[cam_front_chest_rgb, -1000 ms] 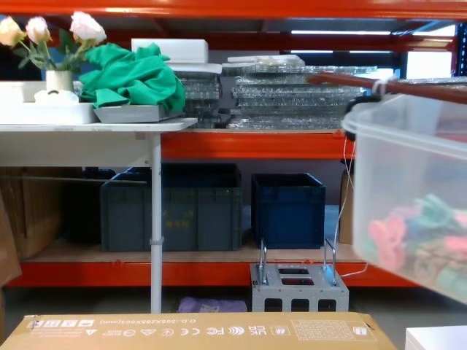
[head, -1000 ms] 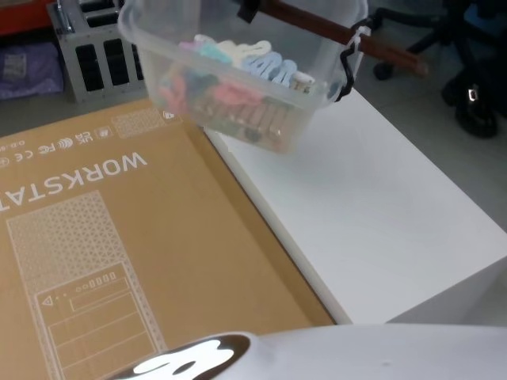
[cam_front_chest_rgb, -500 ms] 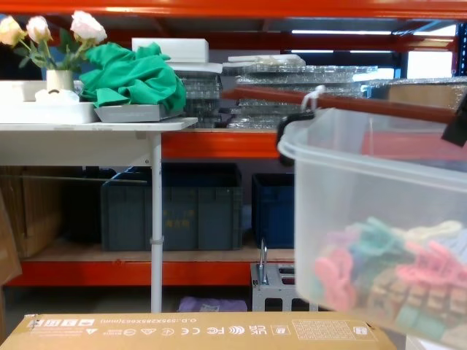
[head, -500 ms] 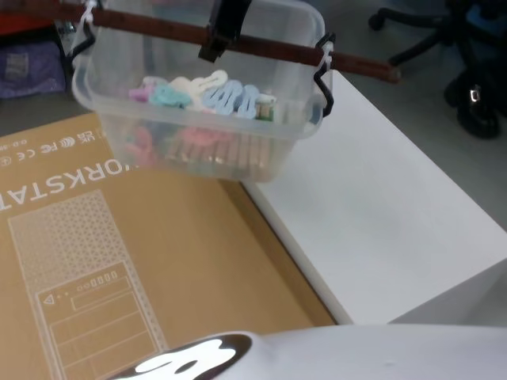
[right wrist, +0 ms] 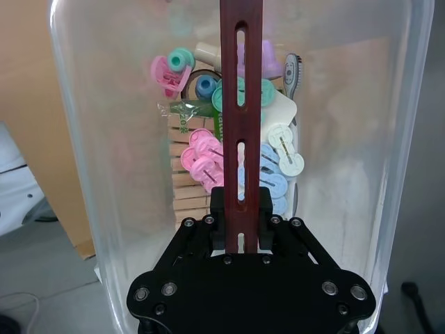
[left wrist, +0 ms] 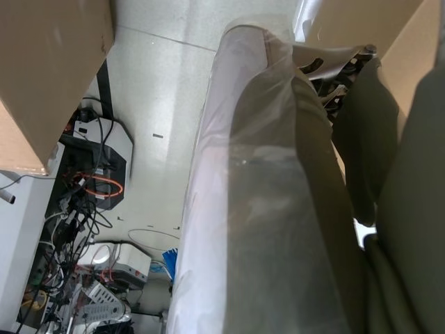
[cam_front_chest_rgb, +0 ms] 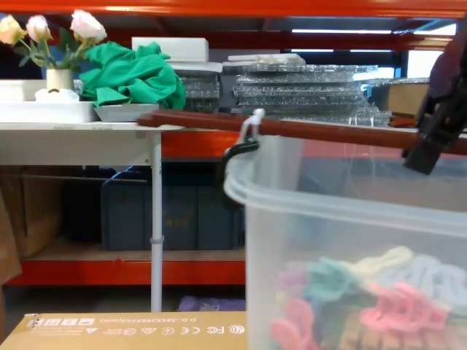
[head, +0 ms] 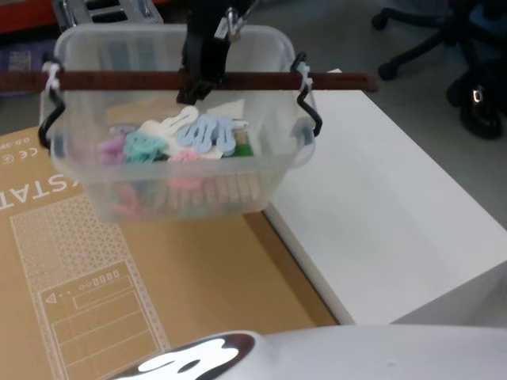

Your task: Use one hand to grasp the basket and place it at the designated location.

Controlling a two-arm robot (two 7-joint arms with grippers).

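The basket (head: pixel 178 170), a translucent whitish tub full of coloured clips and wooden pegs, hangs in the air over the cardboard box (head: pixel 95 293). Its dark red-brown bar handle (head: pixel 119 79) lies level across the rim and is tied on at both ends with white ties. My right gripper (head: pixel 192 93) comes down from above and is shut on the middle of the bar. In the right wrist view the black fingers (right wrist: pixel 218 209) clamp the slotted bar (right wrist: pixel 241 104), with the basket's wall (right wrist: pixel 90 174) around it. In the chest view the basket (cam_front_chest_rgb: pixel 343 248) is close at the lower right, with the gripper (cam_front_chest_rgb: pixel 423 149) on the bar (cam_front_chest_rgb: pixel 306 127).
A white table (head: pixel 380 206) stands to the right of the box. Office chairs (head: pixel 467 47) are at the back right. Ahead are orange shelving (cam_front_chest_rgb: pixel 204 142), dark blue crates (cam_front_chest_rgb: pixel 146 211) and a white side table (cam_front_chest_rgb: pixel 87 127). The left wrist view looks down past a plastic-wrapped part (left wrist: pixel 264 209) to floor cables (left wrist: pixel 90 174).
The right gripper has carried the basket left and toward me, from above the white table's corner to above the cardboard box. The basket now hangs level and nearer the chest camera.
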